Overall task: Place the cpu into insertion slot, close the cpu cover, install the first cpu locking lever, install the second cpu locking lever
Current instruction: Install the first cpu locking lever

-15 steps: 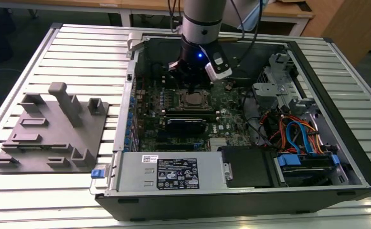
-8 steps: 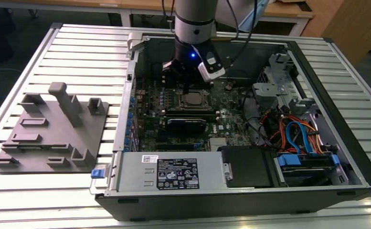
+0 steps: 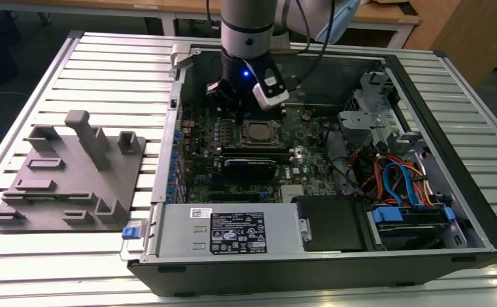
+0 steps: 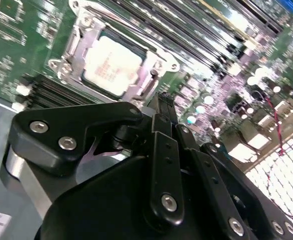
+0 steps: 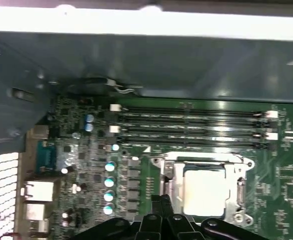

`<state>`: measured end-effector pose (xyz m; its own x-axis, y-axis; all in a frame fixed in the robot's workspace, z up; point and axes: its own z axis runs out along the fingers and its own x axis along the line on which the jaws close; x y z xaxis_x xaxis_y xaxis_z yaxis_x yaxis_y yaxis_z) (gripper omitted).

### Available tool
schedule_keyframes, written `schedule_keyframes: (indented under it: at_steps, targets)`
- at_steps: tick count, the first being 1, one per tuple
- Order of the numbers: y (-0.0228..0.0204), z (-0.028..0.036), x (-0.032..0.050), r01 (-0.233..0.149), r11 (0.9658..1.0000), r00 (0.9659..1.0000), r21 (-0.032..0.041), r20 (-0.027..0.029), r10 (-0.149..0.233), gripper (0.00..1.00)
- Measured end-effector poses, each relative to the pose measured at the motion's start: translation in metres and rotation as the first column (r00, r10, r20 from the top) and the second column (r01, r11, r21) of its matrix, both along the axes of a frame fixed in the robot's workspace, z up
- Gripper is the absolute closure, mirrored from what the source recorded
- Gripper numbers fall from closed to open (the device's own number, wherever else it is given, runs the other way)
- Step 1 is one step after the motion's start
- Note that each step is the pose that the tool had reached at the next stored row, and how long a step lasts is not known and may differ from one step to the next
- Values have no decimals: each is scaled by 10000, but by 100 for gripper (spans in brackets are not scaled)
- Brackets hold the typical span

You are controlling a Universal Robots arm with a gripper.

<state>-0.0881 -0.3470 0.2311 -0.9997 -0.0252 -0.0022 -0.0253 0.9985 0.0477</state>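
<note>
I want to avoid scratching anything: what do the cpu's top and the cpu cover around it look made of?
The cpu: matte silver-grey metal on top, judging by its pale, even sheen. The cpu cover: thin bright metal, possibly steel, with sharp glints along its edges.

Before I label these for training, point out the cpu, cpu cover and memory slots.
cpu [image 4: 111, 65]: second wrist view, centre of silver top.
cpu cover [image 5: 172, 186]: first wrist view, frame strip beside cpu.
memory slots [image 5: 186, 125]: first wrist view, one slot's middle.
</note>
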Motion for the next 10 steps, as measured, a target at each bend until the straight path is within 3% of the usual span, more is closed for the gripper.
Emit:
schedule_keyframes:
  at_steps: [4, 10]
  targets:
    - [0, 4, -74, -1, 10000, 10000, -3, 13, 1, 89]
    - [16, 47, -110, -1, 10000, 10000, 2, 26, 1, 89]
